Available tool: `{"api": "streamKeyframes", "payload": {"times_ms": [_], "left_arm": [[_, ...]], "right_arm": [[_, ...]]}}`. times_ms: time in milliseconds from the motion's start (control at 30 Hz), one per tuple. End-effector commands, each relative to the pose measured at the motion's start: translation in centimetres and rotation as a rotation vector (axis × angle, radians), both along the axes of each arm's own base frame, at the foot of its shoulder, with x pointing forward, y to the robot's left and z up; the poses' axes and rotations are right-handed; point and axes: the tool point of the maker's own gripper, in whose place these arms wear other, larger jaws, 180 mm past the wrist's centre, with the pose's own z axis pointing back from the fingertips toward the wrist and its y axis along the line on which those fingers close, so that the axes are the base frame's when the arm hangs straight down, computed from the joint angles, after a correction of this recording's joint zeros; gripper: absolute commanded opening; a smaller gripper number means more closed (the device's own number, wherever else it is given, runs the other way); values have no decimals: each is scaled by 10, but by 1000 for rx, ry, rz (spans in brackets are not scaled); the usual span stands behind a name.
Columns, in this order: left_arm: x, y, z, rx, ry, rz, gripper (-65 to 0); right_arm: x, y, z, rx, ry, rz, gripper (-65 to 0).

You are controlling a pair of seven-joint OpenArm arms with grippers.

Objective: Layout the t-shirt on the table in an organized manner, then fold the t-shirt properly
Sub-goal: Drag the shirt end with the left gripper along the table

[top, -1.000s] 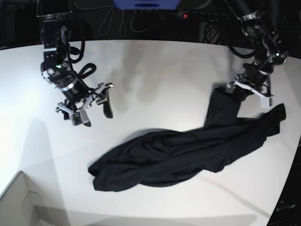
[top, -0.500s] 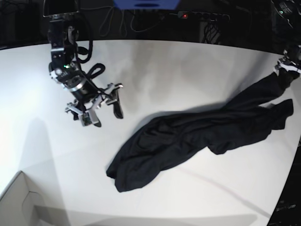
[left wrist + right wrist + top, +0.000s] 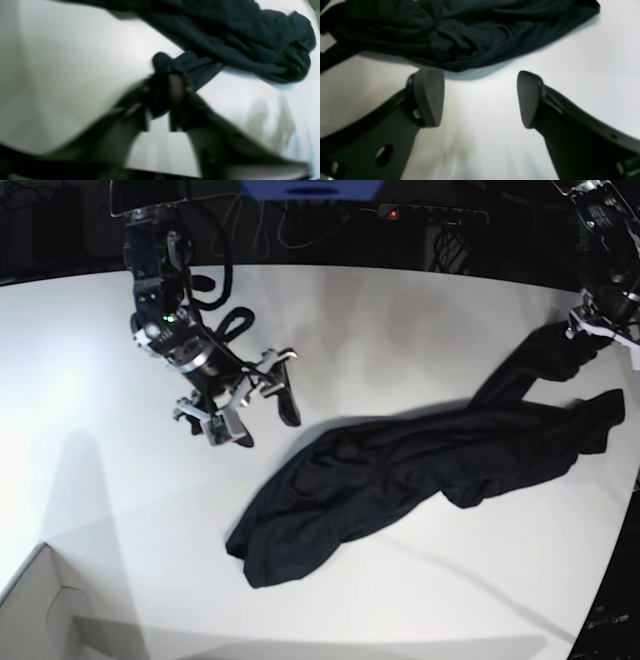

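The black t-shirt lies bunched in a long twisted band across the white table, from the middle to the right edge. One end rises to my left gripper at the far right. In the blurred left wrist view that gripper has a fold of the t-shirt between its fingers. My right gripper hangs open just left of the shirt's near-left part, holding nothing. In the right wrist view its fingers stand wide apart over bare table, with the t-shirt just beyond the tips.
A pale cardboard box sits at the front left corner. Cables and a power strip run along the dark back edge. The table's curved edge passes close to the shirt on the right.
My left gripper dragged the t-shirt to the right across the table, then came slightly up and left. My right arm has moved right, closer to the shirt, still open.
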Motion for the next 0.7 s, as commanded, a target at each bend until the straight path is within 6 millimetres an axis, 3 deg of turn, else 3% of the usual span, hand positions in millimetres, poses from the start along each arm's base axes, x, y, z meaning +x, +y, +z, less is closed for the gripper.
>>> {"api": "streamKeyframes", "payload": {"times_ms": [0,100,300,400,500,667], "left_arm": [[3,4,13,15,-42,-3,-455],[-3,6,27,25,-80,3,-342],[5,8,86,65,-256,6,-331],[12,6,102,65,-312,-5,-331],[19,7,106,66,-329,1,-331],[15,11,85,40,-274,24,-331]], "right_arm": [[7,0,16,24,-55,-1,-187],[6,0,15,23,-52,-1,-187],[6,-3,14,14,-51,1,-186],[6,-4,14,11,-51,1,-186],[8,-4,15,8,-57,3,-186],[17,-5,15,-32,-26,13,-187]]}}
